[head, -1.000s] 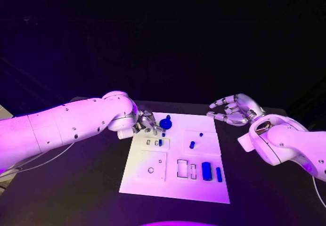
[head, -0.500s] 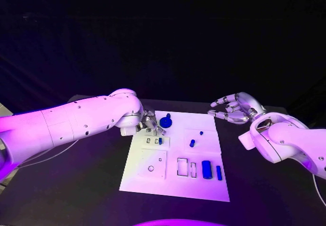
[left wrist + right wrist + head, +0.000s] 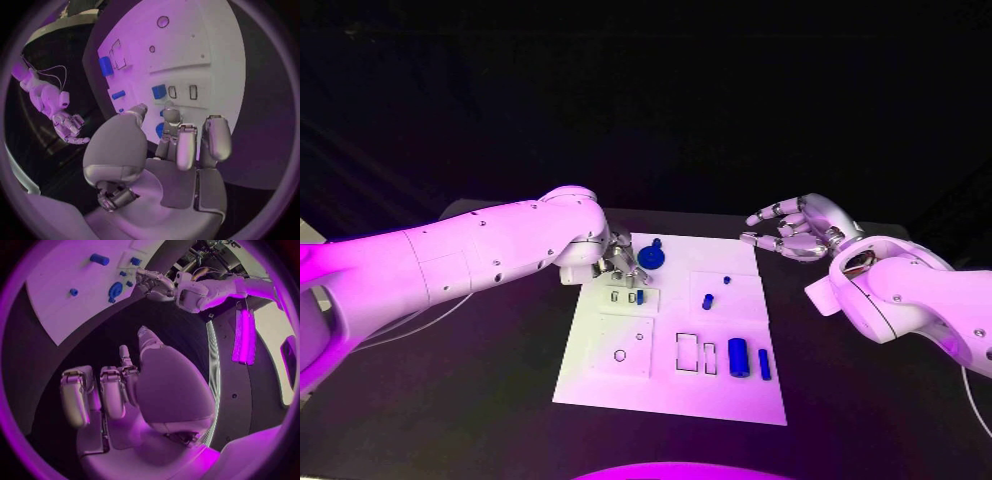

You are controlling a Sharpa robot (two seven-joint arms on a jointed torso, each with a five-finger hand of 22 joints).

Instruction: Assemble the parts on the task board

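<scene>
Left hand is over the far-left corner of the white board, fingers curled loosely above it, nothing visibly held (can't tell if they touch the board). Round blue part sits just beside those fingers. Right hand hovers over the black worktop off the board's far-right corner, fingers half-curled, holding nothing. Two blue blocks lie flat near the board's near-right edge.

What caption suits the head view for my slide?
Left silver hand works beside a round blue part on the white task board; right silver hand hovers off-board, holding nothing.
</scene>
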